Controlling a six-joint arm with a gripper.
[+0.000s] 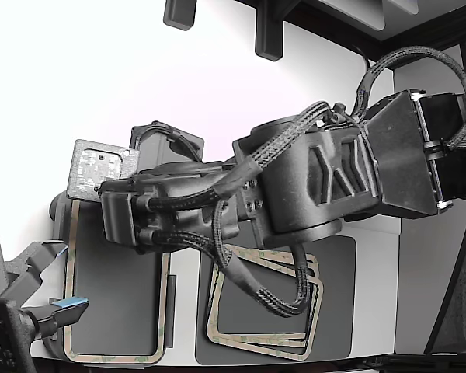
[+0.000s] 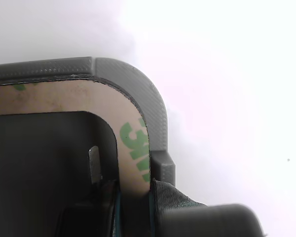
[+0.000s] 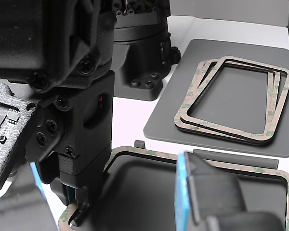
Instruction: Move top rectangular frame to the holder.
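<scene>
The top rectangular frame [image 2: 133, 143], tan with green print, lies flat in the grey holder [image 2: 155, 106]. In the exterior view the frame [image 1: 113, 359] outlines the holder [image 1: 171, 299] at the lower left. My gripper [image 2: 133, 207] stands over one corner, its teal-edged pads straddling the frame's strip and lying against both edges. The other view shows my gripper [image 3: 76, 211] at the near corner of the frame [image 3: 221, 166]. In the exterior view the arm hides the fingertips.
Several more frames [image 1: 256, 342] lie stacked askew on a dark grey mat [image 1: 338, 264] at the exterior view's right; the stack [image 3: 187, 103] shows in the other view too. A second gripper with blue pads [image 1: 68, 305] hovers open by the holder's lower left [image 3: 183, 192].
</scene>
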